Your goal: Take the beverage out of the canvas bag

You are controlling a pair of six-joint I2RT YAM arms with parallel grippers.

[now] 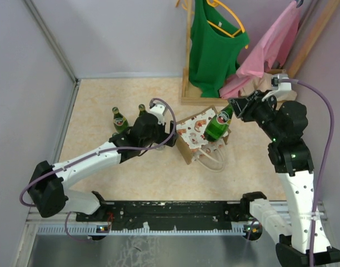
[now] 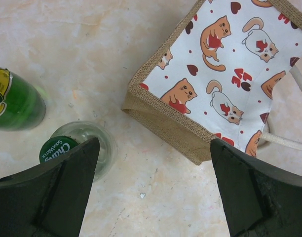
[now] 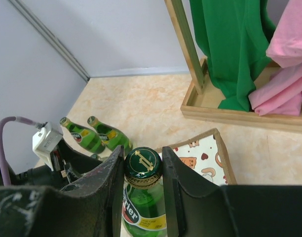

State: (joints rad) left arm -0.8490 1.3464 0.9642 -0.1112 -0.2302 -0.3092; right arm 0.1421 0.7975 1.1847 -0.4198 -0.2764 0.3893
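Right wrist view has the right gripper point(image 3: 142, 174) clamped on the neck of the green beverage bottle point(image 3: 141, 210), one finger on each side just under its gold-printed cap. From the gripper the bottle runs down and away toward the canvas bag point(image 3: 204, 159), whose cat-printed panel shows just beyond the right finger.

From above, the bottle lies tilted. Its neck points up toward the far right, where the right arm reaches in, and its base points near-left over the bag. I cannot tell whether the base has cleared the bag's mouth. My judgement is that the extraction is well along, and that the pull should follow this long axis, up and to the far right, so the base does not drag the fabric.

On the bag's other side, the left gripper point(image 2: 153, 144) hangs wide open and empty just beside a burlap corner, above a clear bottle point(image 2: 62, 147) with a green cap. Two more green bottles point(image 1: 120, 119) stand on the bench point(image 1: 98, 94), left of the bag.
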